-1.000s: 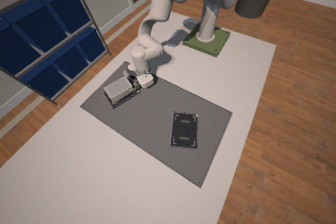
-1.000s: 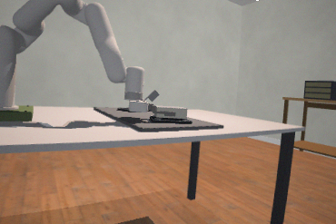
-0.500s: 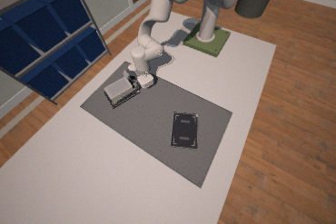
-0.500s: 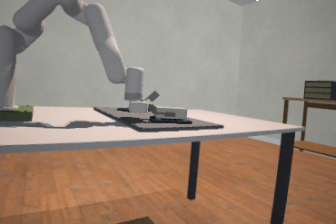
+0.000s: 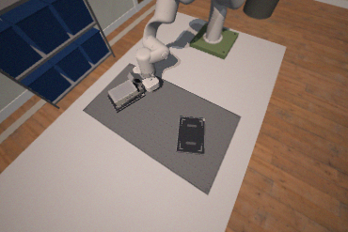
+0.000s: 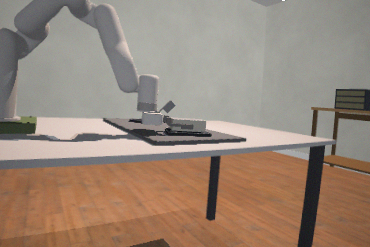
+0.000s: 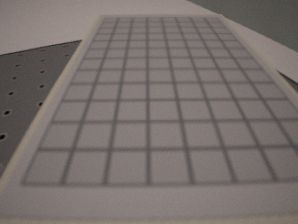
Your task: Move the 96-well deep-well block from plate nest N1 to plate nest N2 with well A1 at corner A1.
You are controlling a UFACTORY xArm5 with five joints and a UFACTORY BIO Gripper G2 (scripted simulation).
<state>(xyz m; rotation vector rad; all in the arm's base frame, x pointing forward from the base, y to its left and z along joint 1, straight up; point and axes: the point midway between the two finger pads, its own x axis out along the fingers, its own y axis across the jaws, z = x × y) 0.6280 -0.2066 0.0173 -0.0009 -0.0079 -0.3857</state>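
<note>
Block (image 5: 123, 92) (image 6: 187, 123) (image 7: 150, 110) is sitting just above nest N2 (image 5: 118, 109) (image 6: 189, 133), and the tool (image 5: 134, 85) (image 6: 167, 119) is pinching it, as I am judging, from its end nearer the base. Its long axis is pointing outward from the tool, while N2 (image 5: 191, 134) is lying right of N1, seen from the base, so the carry was probably needing some turning.
</note>
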